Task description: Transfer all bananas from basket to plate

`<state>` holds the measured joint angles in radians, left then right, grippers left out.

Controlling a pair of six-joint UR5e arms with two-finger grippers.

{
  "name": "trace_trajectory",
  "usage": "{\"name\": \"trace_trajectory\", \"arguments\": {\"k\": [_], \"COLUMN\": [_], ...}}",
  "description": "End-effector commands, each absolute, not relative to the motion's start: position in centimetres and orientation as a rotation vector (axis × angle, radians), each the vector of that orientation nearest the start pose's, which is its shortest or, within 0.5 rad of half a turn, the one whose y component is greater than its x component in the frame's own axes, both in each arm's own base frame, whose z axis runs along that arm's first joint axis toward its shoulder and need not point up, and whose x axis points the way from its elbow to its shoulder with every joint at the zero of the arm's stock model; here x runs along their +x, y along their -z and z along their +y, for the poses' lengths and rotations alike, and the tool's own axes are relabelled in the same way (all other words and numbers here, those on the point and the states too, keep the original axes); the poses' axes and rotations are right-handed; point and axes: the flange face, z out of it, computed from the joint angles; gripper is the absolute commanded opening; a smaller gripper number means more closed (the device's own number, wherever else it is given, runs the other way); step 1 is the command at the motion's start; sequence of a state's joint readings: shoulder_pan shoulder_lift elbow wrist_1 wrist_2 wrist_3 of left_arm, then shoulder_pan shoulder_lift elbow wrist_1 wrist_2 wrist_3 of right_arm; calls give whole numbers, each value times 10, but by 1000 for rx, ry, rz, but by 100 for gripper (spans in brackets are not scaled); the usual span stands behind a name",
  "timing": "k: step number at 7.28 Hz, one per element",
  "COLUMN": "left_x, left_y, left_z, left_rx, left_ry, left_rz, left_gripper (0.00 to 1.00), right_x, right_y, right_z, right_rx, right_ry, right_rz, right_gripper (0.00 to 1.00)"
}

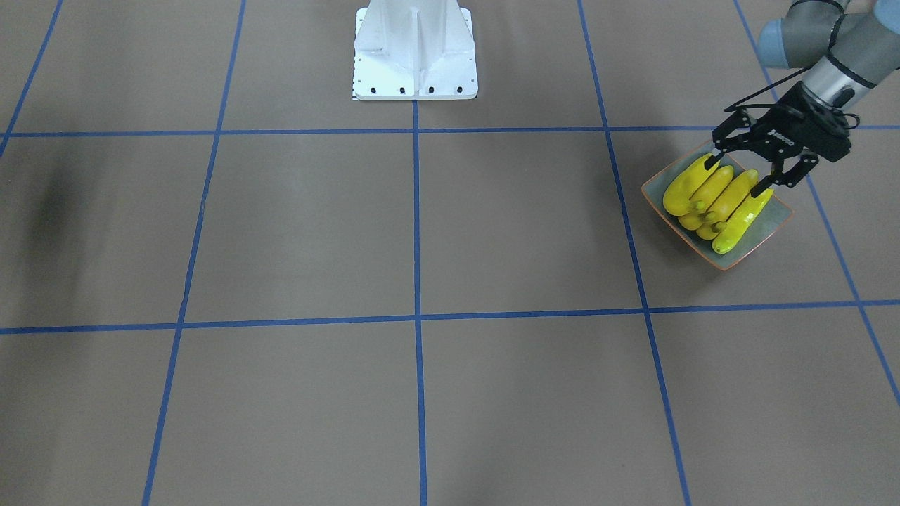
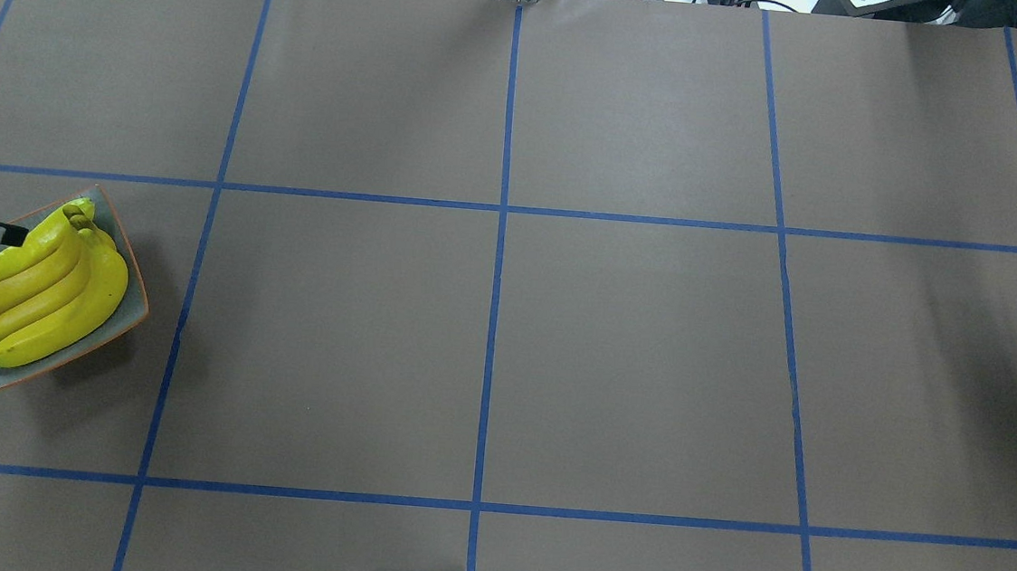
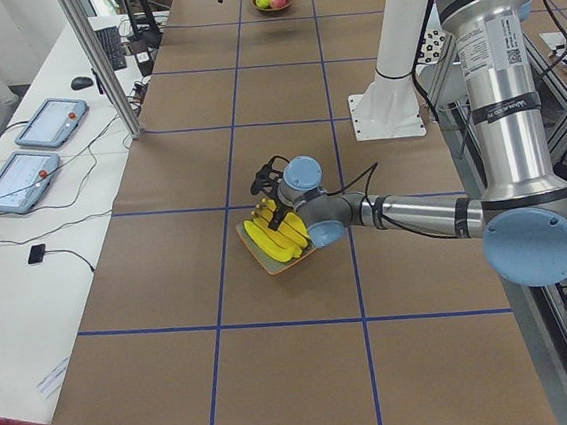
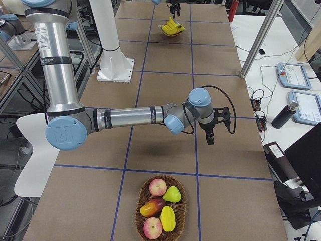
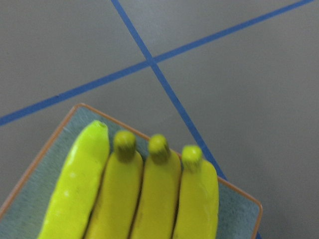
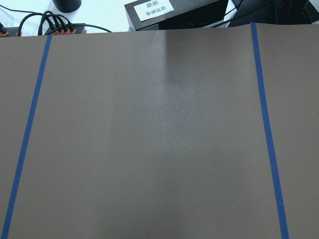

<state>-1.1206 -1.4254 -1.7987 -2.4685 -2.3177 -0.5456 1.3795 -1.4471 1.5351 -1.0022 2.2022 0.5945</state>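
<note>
I count four bananas point(image 1: 710, 193), three deep yellow and one paler, and a single plate point(image 1: 772, 214). There is one basket point(image 4: 176, 183) with five pieces of fruit: two red apples point(image 4: 157, 187), one green pear point(image 4: 172, 194), one orange-red piece point(image 4: 152, 206) and one yellow piece point(image 4: 168, 218). Two robot arms point(image 3: 494, 102) stand at the one tabletop point(image 2: 630, 350), making two grippers, the left gripper point(image 1: 737, 176) and the right gripper point(image 4: 210, 138). Two tablets point(image 3: 16, 181) are off to the side.

My counter point(image 1: 316, 232) is brown, marked with a blue tape grid point(image 1: 416, 316). On it rest the plate point(image 1: 768, 223) towards my left end, the basket point(image 4: 138, 215) at my right end, and my white base point(image 1: 415, 63).
</note>
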Motion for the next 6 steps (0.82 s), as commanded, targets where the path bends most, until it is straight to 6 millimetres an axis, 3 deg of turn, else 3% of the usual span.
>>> {"name": "trace_trajectory", "arguments": {"k": [1, 3, 4, 5, 6], "left_x": [67, -12, -28, -38, -62], "left_y": [-524, -547, -556, -552, -550], "left_z": [-460, -470, -473, -485, -492], "left_rx": [503, 487, 423, 319, 245], "left_ry": [-321, -378, -375, -338, -258], "left_rz": [900, 764, 754, 762, 755], "left_gripper": [100, 100, 100, 100, 100], "right_x": [5, 48, 71, 83, 99], "right_y": [-589, -629, -636, -644, -654], "right_z": [-553, -512, -498, -484, -478], "right_rx": [359, 333, 316, 289, 257], "right_ry": [-132, -111, -127, -90, -52], "right_rz": [-764, -777, -809, -818, -802], "right_gripper": [100, 100, 100, 100, 100]}}
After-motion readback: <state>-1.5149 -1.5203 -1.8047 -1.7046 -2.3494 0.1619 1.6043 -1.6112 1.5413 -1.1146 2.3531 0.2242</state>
